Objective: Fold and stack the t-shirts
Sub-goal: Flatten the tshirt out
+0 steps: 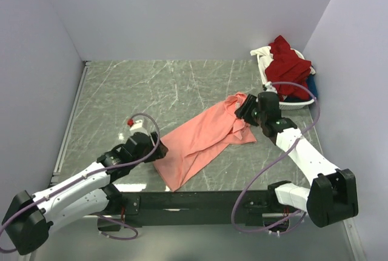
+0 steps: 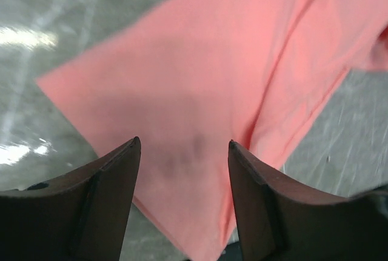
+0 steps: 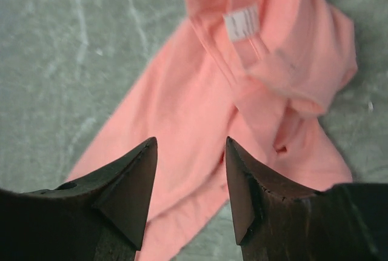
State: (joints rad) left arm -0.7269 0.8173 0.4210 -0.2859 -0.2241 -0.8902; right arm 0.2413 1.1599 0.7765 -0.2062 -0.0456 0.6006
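Top external view: looking down on a grey marbled desk (image 1: 151, 91) with a salmon-pink t-shirt (image 1: 203, 143) lying slantwise in the middle, smooth at the near left end and bunched up at the far right end.

Off in the far right corner, by the wall, a white basket (image 1: 295, 106), full to the top. Piled inside it and poking up over the rim:
- a dark red t-shirt (image 1: 290, 61) on top
- a bit of blue t-shirt (image 1: 311, 85) at the right side
- a bit of white t-shirt (image 1: 262, 51) hanging over the far left edge

Cannot tell what else sits underneath. Basket and salmon-pink t-shirt apart, not touching.

Left claw (image 1: 156, 150) at the near left edge of the salmon-pink t-shirt. From the left wrist: left claw (image 2: 183, 146) with jaws apart and nothing pinched, flat salmon-pink t-shirt (image 2: 200, 61) showing in the gap.

Right claw (image 1: 245, 108) over the bunched end. From the right wrist: right claw (image 3: 189, 143) also with jaws apart, holding nothing, above the salmon-pink t-shirt (image 3: 182, 109). Small white neck label (image 3: 241, 23) face up by the folded collar.
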